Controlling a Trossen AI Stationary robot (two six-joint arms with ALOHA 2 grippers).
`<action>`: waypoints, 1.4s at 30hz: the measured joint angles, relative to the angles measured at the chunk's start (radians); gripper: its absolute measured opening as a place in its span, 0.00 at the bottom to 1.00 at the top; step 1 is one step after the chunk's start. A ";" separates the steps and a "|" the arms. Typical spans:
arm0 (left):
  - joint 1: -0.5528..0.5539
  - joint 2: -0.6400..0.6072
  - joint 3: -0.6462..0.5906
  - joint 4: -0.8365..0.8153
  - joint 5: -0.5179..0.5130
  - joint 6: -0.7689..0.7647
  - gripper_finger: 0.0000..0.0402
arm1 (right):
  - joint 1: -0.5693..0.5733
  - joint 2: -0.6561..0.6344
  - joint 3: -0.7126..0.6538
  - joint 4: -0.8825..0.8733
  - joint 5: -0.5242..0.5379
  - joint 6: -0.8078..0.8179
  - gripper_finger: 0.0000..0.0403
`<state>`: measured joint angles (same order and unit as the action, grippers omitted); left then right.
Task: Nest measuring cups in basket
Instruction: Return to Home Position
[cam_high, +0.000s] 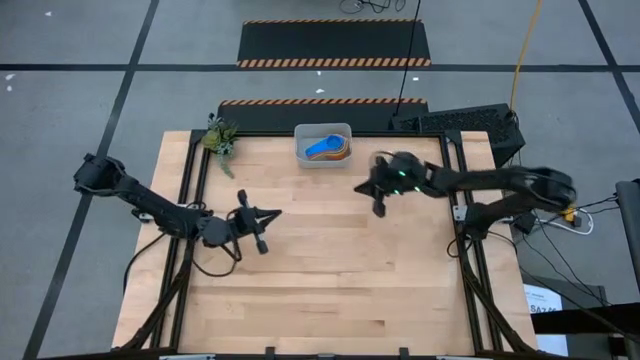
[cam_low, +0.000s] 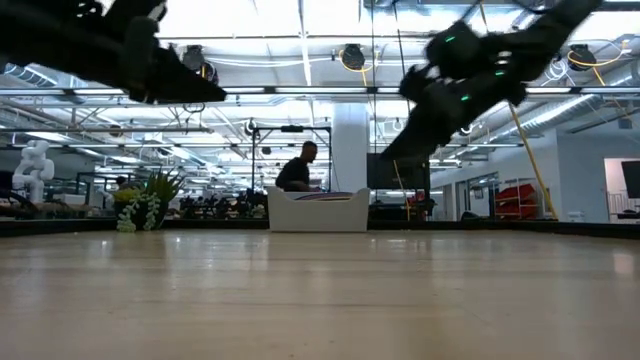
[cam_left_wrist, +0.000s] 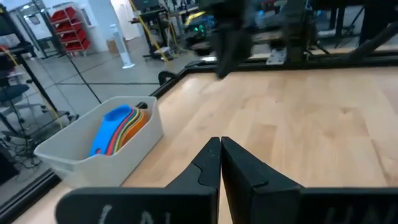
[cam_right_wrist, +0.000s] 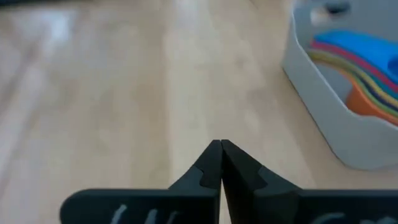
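High view: a small green plant (cam_high: 220, 138) sits at the table's (cam_high: 330, 290) far edge, well to the left of the basket (cam_high: 322, 161). The left hand (cam_high: 272, 214) hangs over the wood nearer than the basket and to its left, well apart from it. In the left wrist view its two fingers (cam_left_wrist: 210, 163) are pressed together with nothing between them, and they point across bare wood past the basket (cam_left_wrist: 93, 152).

The basket stands at the middle of the far edge. The measuring cups (cam_high: 326, 148) lie nested inside it, the blue one on top. The left wrist view shows yellow, orange and red rims (cam_left_wrist: 134, 127) fanning out beneath the blue.

The right hand (cam_high: 362, 187) hovers just to the right of the basket and a little nearer than it. In the right wrist view its fingers (cam_right_wrist: 211, 163) are also closed on nothing, with the basket's wall (cam_right_wrist: 317, 106) off to one side.

In the low view the plant (cam_low: 150, 205) stands left of the basket (cam_low: 318, 215). A person (cam_low: 297, 168) sits in the room behind it. Both arms hang raised above the table, well above the basket's rim.
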<state>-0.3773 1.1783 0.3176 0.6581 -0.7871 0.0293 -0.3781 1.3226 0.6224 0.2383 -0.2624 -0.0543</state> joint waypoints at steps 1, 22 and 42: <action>0.000 -0.027 -0.026 0.008 0.001 -0.003 0.04 | 0.014 -0.045 -0.053 0.055 0.000 0.008 0.00; 0.000 -0.325 -0.308 0.188 0.076 0.043 0.04 | 0.128 -0.594 -0.603 0.428 0.003 0.095 0.00; 0.001 -0.422 -0.308 0.145 0.054 0.153 0.04 | 0.144 -0.786 -0.606 0.247 0.213 -0.101 0.00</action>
<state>-0.3759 0.7566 0.0097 0.8027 -0.7335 0.1818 -0.2337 0.5367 0.0162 0.4851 -0.0489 -0.1557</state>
